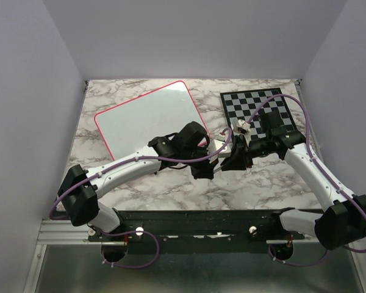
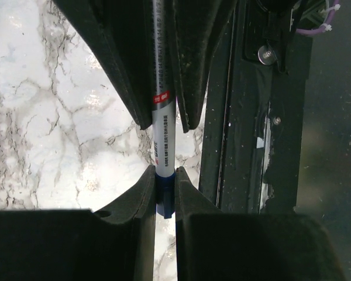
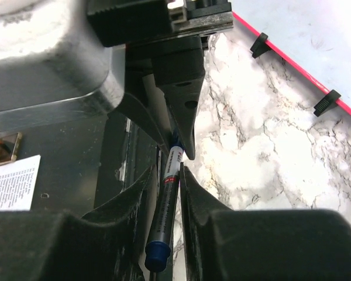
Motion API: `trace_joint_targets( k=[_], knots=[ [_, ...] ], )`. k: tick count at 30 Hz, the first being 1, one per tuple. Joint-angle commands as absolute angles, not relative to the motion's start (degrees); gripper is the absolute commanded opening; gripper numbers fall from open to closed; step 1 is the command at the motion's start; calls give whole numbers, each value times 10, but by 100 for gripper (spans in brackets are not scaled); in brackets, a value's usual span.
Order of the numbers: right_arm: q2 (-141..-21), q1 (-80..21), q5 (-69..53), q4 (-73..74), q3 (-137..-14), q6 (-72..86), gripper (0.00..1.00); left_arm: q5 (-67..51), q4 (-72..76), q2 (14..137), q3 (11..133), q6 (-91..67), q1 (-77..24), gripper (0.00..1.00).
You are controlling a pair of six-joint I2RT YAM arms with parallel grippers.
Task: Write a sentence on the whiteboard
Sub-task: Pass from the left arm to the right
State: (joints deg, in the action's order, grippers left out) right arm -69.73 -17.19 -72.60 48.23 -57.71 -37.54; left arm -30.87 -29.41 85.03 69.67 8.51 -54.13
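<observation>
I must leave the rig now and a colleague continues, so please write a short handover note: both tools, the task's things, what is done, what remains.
Left tool: shut on the marker, over the marble table.
Right tool: fingers on both sides of the marker's blue end; firm grip not certain.
Whiteboard: flat at back left, no writing visible.
Done: marker picked up.
Remaining: probably uncap the marker, carry it to the whiteboard, write the sentence.

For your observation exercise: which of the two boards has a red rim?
The whiteboard, plain white, on the left; the chessboard is checkered and has none.
</observation>
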Motion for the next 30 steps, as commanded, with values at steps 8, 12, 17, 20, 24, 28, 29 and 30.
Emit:
trace_joint_targets(
  k=[8,12,17,20,24,28,29,30],
  knots=[
    [-694,-186,-704,483,-569,-373,39,-294,-324,856,723,112,-541,0],
    [-697,-187,-703,495,-569,-383,47,-275,-363,860,743,135,-541,0],
    [-702,-189,-706,504,-571,-396,44,-258,-409,867,768,156,-541,0],
    [-705,-192,-714,504,-574,-396,36,-258,-421,872,777,160,-541,0],
    [-708,-192,-720,500,-576,-389,33,-261,-422,875,780,159,-541,0],
    [-703,-192,-722,489,-575,-374,35,-263,-425,879,785,159,-542,0],
    [-701,-192,-722,485,-575,-370,36,-263,-425,881,785,159,-542,0],
    [-700,-192,-722,480,-574,-367,37,-264,-426,882,787,159,-542,0]
  ],
)
